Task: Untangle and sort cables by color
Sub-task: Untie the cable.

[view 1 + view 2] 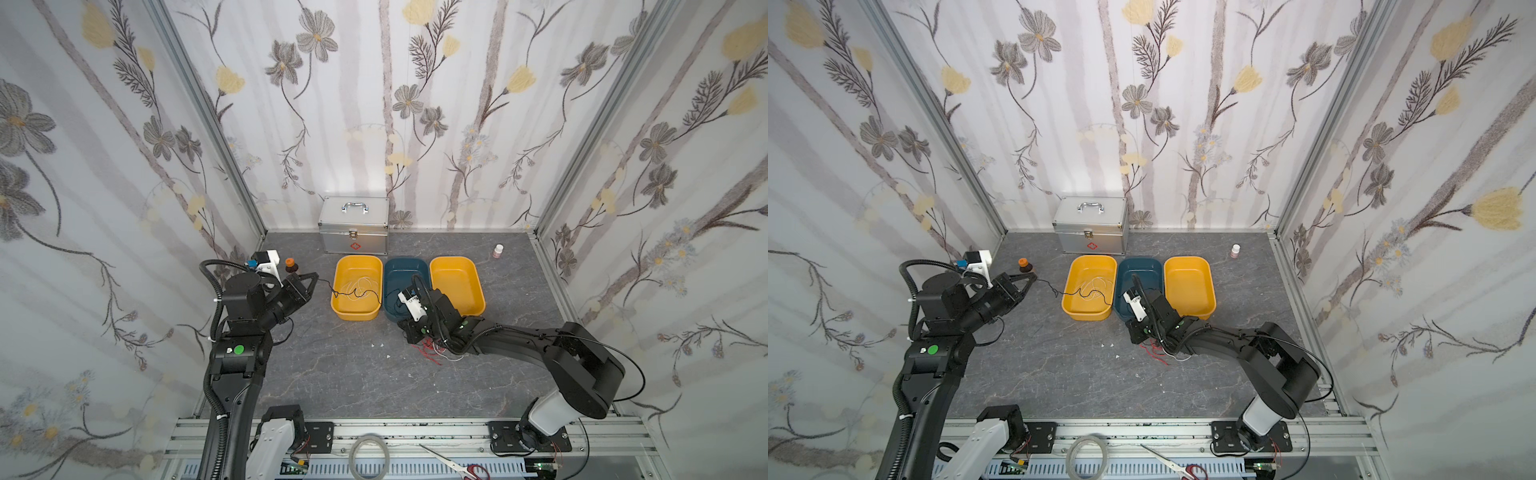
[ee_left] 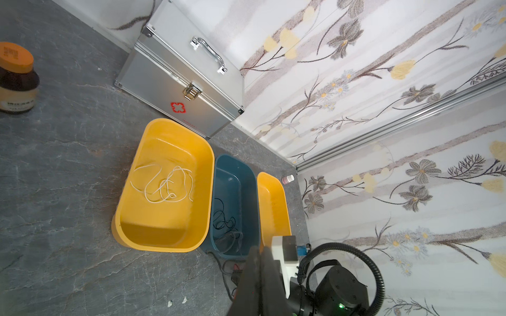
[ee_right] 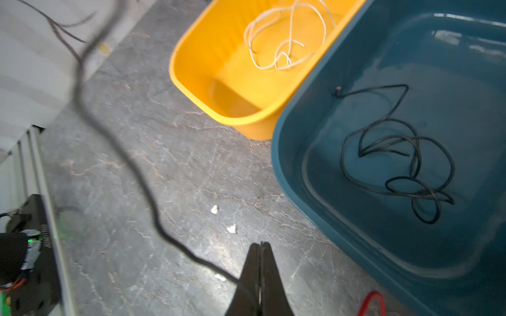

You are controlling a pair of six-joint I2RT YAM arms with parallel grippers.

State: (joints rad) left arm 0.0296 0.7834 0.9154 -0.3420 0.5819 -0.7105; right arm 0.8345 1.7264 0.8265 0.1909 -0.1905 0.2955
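Clenched with the left gripper (image 1: 315,276) on one end of a stretched black cable (image 3: 156,219), out beside the left yellow bin (image 1: 353,314); clamped with the right gripper (image 3: 261,245) on its other end, fingers (image 3: 251,268) pressed flat together, low over the table (image 1: 332,374) just before the blue bin (image 3: 301,177). Strung in the air between both, across that yellow bin's near side. Inside the yellow bin, loose white cable (image 2: 164,186); inside the blue bin, a second black cable (image 3: 397,164), coiled; on the table under the right arm, tangled red cables (image 1: 428,351)

The right arm (image 1: 519,336) partly hides the red cables (image 1: 428,351), and one black cable (image 3: 128,161) is blurred
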